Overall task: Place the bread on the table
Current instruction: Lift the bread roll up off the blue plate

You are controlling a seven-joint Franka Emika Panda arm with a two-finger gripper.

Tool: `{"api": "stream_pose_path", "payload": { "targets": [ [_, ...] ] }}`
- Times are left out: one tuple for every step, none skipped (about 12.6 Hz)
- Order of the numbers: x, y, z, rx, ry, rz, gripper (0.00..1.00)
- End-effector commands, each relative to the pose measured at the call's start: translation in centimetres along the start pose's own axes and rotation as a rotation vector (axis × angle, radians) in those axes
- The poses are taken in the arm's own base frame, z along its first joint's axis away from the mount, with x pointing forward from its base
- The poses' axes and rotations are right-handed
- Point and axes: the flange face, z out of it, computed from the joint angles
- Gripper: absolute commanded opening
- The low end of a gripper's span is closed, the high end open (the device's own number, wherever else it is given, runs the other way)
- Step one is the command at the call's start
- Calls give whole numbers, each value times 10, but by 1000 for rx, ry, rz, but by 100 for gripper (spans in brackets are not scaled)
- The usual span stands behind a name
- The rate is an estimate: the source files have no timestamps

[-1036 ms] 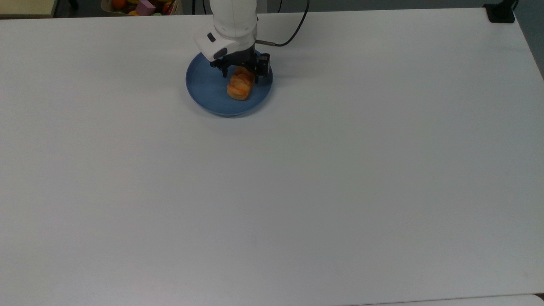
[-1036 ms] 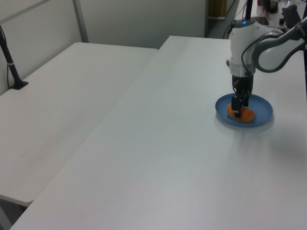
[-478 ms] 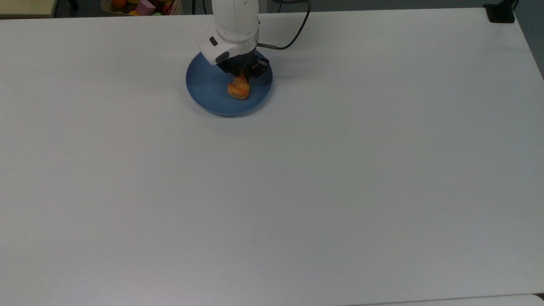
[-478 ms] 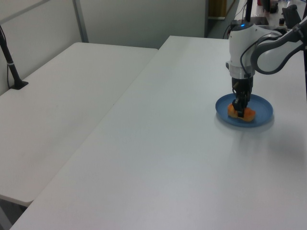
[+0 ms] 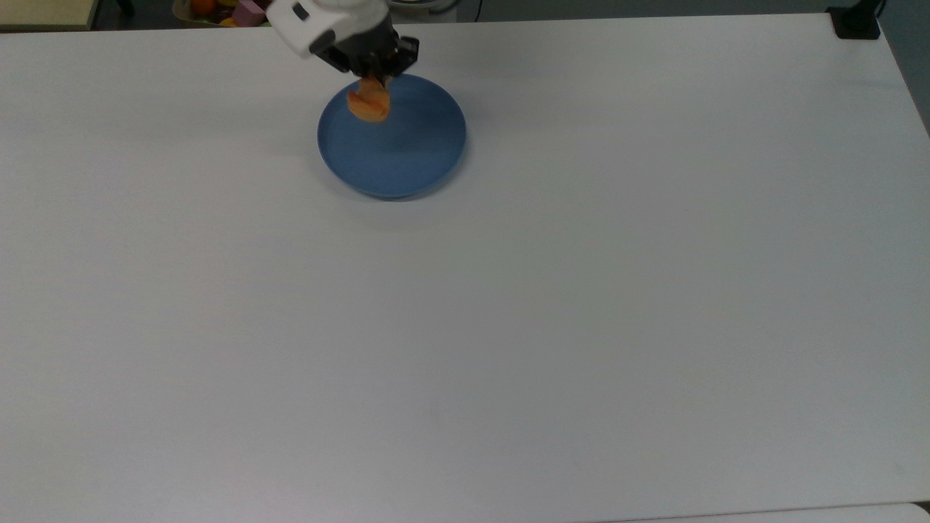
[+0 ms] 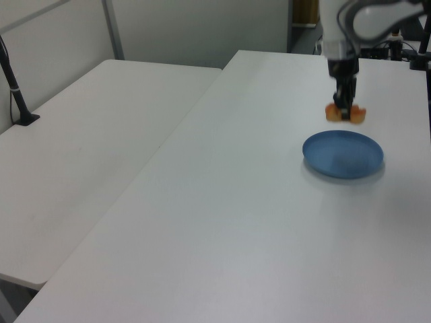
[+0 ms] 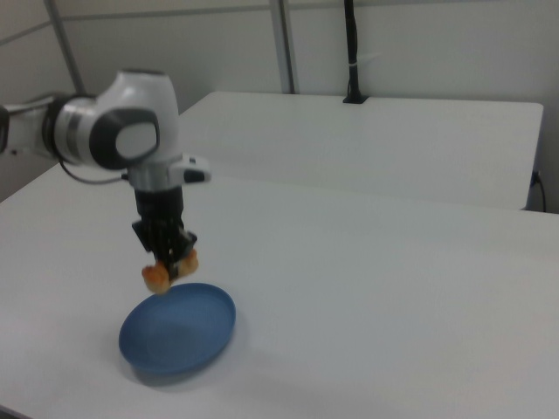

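The bread (image 5: 369,103) (image 6: 345,113) (image 7: 160,275) is a small golden-orange loaf hanging in the air, gripped from above. My gripper (image 5: 371,81) (image 6: 346,108) (image 7: 172,261) is shut on it, with the loaf dangling below the black fingers. In the right view the bread hangs a little above the far rim of the round blue plate (image 5: 407,145) (image 6: 343,154) (image 7: 179,339), which has nothing on it. The white table (image 5: 465,327) (image 6: 236,222) (image 7: 393,297) spreads wide around the plate.
A second white table (image 6: 87,134) (image 7: 376,131) adjoins on the left view's left. A black post base (image 5: 856,22) stands at the top view's far right corner, and a black pole (image 6: 15,94) (image 7: 351,52) rises from the other table. Coloured toys (image 5: 240,11) lie beyond the table's far edge.
The gripper closed on the bread on the plate, then lifted it clear and carried it toward the top view's upper left. The plate now lies bare.
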Motion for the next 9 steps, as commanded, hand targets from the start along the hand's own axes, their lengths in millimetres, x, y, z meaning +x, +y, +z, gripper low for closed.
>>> {"api": "stream_pose_path", "payload": {
  "targets": [
    [-3, -10, -75, 23, 11, -80, 0],
    [-4, -20, -96, 20, 29, -103, 0],
    [-4, -25, -111, 18, 53, -111, 0],
    [-1, -36, -116, 15, 61, -128, 0],
    [5, -50, -121, 11, 72, -144, 0],
    [11, -70, -122, 3, 75, -169, 0],
    [17, -88, -117, -2, 70, -177, 0],
    [22, -102, -115, -4, 70, -175, 0],
    [30, -127, -109, -8, 72, -173, 0]
  ]
}}
